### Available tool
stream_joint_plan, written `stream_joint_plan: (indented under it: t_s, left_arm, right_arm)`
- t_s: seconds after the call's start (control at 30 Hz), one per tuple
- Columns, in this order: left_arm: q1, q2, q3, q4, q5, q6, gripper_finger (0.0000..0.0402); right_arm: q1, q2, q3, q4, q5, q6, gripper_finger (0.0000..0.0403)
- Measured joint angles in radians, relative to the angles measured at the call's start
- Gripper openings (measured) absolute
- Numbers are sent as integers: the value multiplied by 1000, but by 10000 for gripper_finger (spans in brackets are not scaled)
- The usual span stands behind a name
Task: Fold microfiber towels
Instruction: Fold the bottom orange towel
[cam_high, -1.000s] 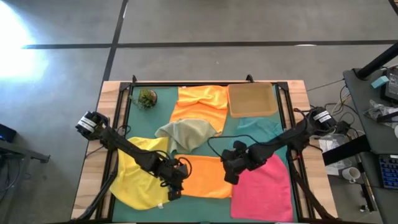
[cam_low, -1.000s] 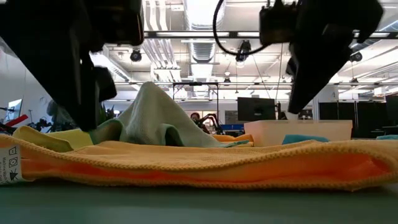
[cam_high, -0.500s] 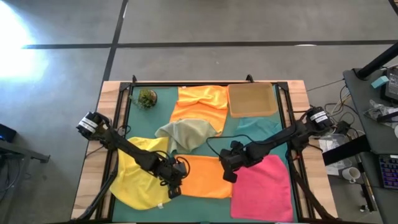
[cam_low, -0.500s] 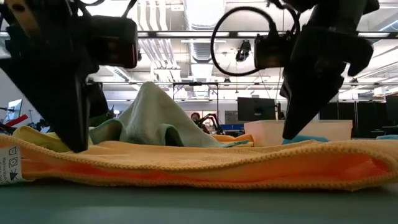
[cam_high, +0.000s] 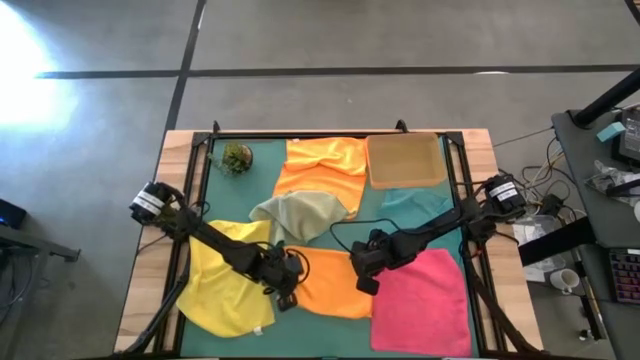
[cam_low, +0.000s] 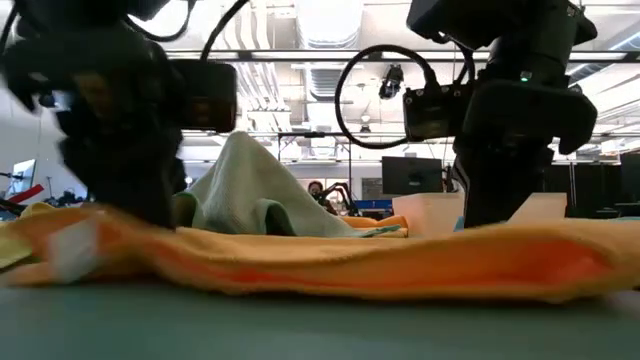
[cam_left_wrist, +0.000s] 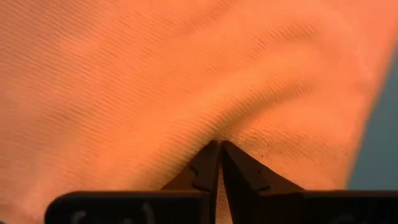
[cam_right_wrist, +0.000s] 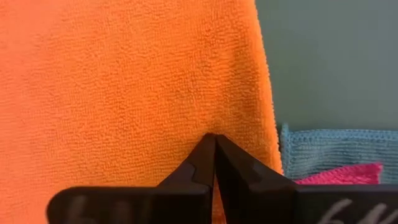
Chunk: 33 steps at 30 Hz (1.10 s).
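Both claws are down on the near orange towel (cam_high: 325, 282), which lies flat at the front middle of the green worktop (cam_high: 262, 172). The left claw (cam_high: 287, 297) is pressed together, pinching the cloth at the towel's left edge; in the left wrist view its fingertips (cam_left_wrist: 211, 163) meet in a small pucker of orange fabric. The right claw (cam_high: 364, 284) is likewise pressed together, pinching the same towel at its right edge, just beside the pink towel (cam_high: 425, 305). In the right wrist view a strip of the teal towel (cam_right_wrist: 336, 149) shows next to the orange edge. The yellow towel (cam_high: 222, 290) lies under the left arm at the front left. The olive green towel (cam_high: 300, 215) sits bunched up behind the near orange one, and the second orange towel (cam_high: 325, 168) lies at the back, beside the tan tray (cam_high: 405, 160). A small plant ball (cam_high: 237, 157) rests at the back left
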Motion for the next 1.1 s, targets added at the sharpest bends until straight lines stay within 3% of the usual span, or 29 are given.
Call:
stream_joint_plan:
  t_s: [0.47, 0.6, 0.87, 1.1]
  left_arm:
    - [119, -10, 8, -122, -17, 290, 10]
    - [131, -48, 16, -199, 30, 308, 10]
    - [125, -181, 37, -257, 163, 231, 10]
    - [105, -275, 37, -240, 177, 207, 37]
  right_arm:
    - [24, 38, -2, 217, -216, 52, 8]
    - [25, 62, 15, 248, -292, 48, 8]
    - [27, 26, 60, 237, -287, -9, 8]
    - [27, -75, 61, 155, -197, -13, 8]
